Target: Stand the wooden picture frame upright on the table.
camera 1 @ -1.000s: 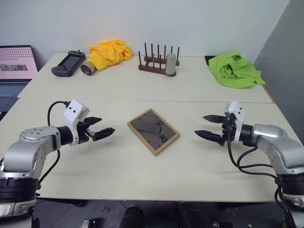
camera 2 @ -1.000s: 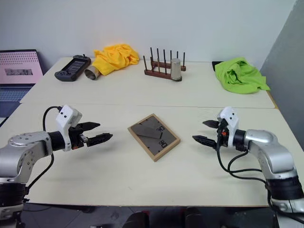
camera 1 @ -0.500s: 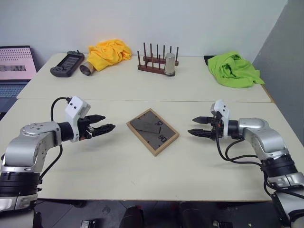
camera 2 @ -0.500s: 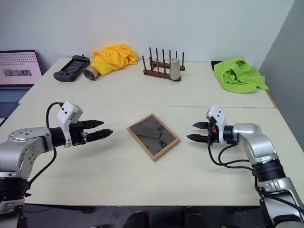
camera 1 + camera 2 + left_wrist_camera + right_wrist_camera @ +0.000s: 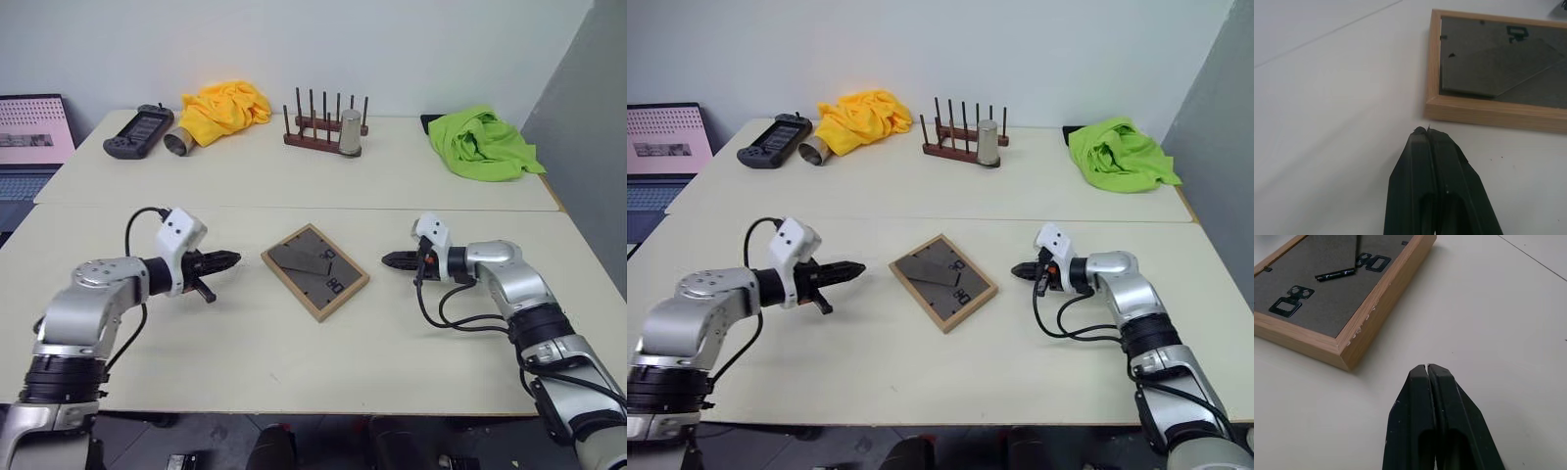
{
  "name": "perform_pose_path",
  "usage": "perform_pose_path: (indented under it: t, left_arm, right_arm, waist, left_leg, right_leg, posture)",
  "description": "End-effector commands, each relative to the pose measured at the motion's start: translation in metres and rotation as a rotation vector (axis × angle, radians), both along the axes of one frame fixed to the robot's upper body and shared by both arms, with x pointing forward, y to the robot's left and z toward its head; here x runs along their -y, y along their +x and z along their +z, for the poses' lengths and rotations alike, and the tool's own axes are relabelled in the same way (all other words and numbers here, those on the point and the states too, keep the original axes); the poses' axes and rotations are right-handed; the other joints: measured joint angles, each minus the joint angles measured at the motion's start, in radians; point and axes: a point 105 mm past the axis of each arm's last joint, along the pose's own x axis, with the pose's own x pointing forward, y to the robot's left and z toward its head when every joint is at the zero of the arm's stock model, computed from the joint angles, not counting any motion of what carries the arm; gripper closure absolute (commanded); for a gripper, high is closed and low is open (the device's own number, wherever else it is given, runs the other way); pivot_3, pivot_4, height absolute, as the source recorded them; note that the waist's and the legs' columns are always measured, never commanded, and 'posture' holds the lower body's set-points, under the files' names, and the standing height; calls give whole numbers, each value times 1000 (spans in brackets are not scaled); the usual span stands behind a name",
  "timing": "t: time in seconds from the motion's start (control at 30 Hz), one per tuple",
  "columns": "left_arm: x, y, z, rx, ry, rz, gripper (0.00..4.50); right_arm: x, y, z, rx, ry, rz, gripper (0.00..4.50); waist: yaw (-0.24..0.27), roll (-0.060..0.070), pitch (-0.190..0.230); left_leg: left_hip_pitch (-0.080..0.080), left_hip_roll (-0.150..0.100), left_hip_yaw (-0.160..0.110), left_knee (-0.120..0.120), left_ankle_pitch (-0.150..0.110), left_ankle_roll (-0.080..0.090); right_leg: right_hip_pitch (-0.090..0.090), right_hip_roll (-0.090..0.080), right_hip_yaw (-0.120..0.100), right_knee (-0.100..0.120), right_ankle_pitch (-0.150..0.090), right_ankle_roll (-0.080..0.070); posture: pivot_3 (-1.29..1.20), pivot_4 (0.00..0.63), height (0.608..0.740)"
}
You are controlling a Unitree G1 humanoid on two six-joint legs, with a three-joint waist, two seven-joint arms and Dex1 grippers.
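The wooden picture frame [image 5: 315, 269] lies flat, back panel up, in the middle of the near section of the table [image 5: 294, 343], its stand folded against the dark back. My left gripper [image 5: 233, 259] is shut and empty, low over the table just left of the frame's left corner. In the left wrist view its fingertips [image 5: 1425, 134] point at the frame's light-wood edge [image 5: 1488, 111] with a small gap. My right gripper [image 5: 386, 260] is shut and empty, a short way right of the frame's right corner. The frame's corner [image 5: 1347, 355] lies just ahead of the right gripper's fingers [image 5: 1427, 382].
On the far section stand a dark wooden peg rack [image 5: 318, 125] with a metal cup [image 5: 352, 133], a yellow cloth [image 5: 225, 106], a tipped metal cup [image 5: 180, 144], a black handheld controller [image 5: 139, 131] and a green cloth [image 5: 482, 143]. A laptop [image 5: 29, 137] sits off the table's left.
Both grippers have shut and sunk toward the table. The left moved right and the right moved left, each closing in on the frame. The frame has not moved.
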Motion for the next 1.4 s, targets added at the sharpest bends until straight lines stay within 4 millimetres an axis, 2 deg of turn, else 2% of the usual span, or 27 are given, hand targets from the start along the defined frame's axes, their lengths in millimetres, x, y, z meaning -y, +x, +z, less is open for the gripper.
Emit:
perform_pose_path:
  t: [0.03, 0.2, 0.27, 0.4, 0.53, 0.7, 0.8, 0.93, 1.0, 1.17, 1.3, 1.4]
  left_arm:
    - [11, 10, -7, 37, 28, 0, 4491]
    - [31, 21, -25, 19, 31, -33, 4491]
    - [36, 23, -26, 23, 25, -47, 4491]
    - [58, 27, -27, 21, 17, -130, 4491]
    - [68, 28, -25, 24, 8, -166, 4491]
    - [84, 20, -25, 14, 18, -258, 4491]
    - [79, 15, -27, 5, 54, -271, 4491]
    - [53, 9, -23, -22, 82, -244, 4491]
    - [48, -2, -16, -77, 26, -280, 4491]
    - [49, -23, -2, -162, -44, -363, 3509]
    - [37, -28, 0, -206, -34, -364, 2720]
    - [31, -30, 6, -273, -112, -344, 2103]
  right_arm:
    - [-15, -3, 5, 37, -8, 55, 4500]
    - [-28, -26, -2, 14, -21, 147, 4500]
    - [-31, -33, -2, 8, -17, 166, 4500]
    - [-40, -56, 3, -15, 6, 225, 4500]
    - [-45, -70, 6, -37, 17, 256, 4500]
    - [-46, -85, 8, -63, 12, 283, 4500]
    - [-36, -79, 6, -46, -12, 226, 4500]
    - [-11, -53, 4, 8, -55, 49, 4500]
    - [-4, -40, 6, 38, -52, -31, 4500]
    - [-1, -31, 9, 62, -34, -86, 4500]
    - [-2, -29, 8, 66, -38, -87, 4500]
    - [-4, -30, 8, 70, -31, -80, 4500]
  waist:
    - [0, 0, 0]
    - [4, 0, 0]
    - [6, 0, 0]
    - [9, 0, 0]
    - [9, 0, 0]
    - [8, 0, 0]
    - [8, 0, 0]
    - [6, 0, 0]
    - [-3, 0, 0]
    - [-6, 0, 0]
    - [-4, 0, 0]
    - [-4, 0, 0]
  left_leg:
    - [0, 0, 0, 0, 0, 0]
    - [0, -1, 0, 0, 0, 0]
    - [0, -1, -1, 0, 0, 0]
    - [0, -1, -1, 1, 0, 0]
    - [0, -1, -1, 1, 0, 0]
    - [0, -1, -1, 1, 0, 0]
    - [0, -1, -1, 1, 0, 0]
    - [0, -1, -1, 1, 0, 0]
    - [0, 0, -1, 1, 0, 0]
    - [0, 0, -1, 0, 0, 0]
    - [0, 0, -1, 1, 0, 0]
    - [0, 0, -1, 0, 0, 0]
  right_leg:
    - [0, 0, 0, 0, 0, 0]
    - [0, 0, 0, 1, 0, 0]
    - [0, 0, 0, 1, 0, 0]
    - [0, 0, 0, 1, 0, 0]
    - [1, 0, -1, 1, 0, 0]
    - [1, 0, -1, 1, 0, 0]
    - [1, 0, -1, 1, 0, 0]
    - [1, 0, 0, 1, 0, 0]
    - [1, 0, 0, 1, 0, 0]
    - [0, 1, 0, 2, 0, 0]
    - [0, 1, 0, 1, 0, 0]
    - [0, 1, 0, 1, 0, 0]
  posture:
    - [0, 150, 740]
    - [0, 150, 740]
    - [0, 150, 740]
    - [0, 150, 740]
    - [0, 150, 740]
    - [0, 150, 740]
    - [0, 150, 740]
    - [0, 150, 740]
    - [0, 150, 740]
    - [0, 150, 740]
    - [0, 150, 740]
    - [0, 150, 740]
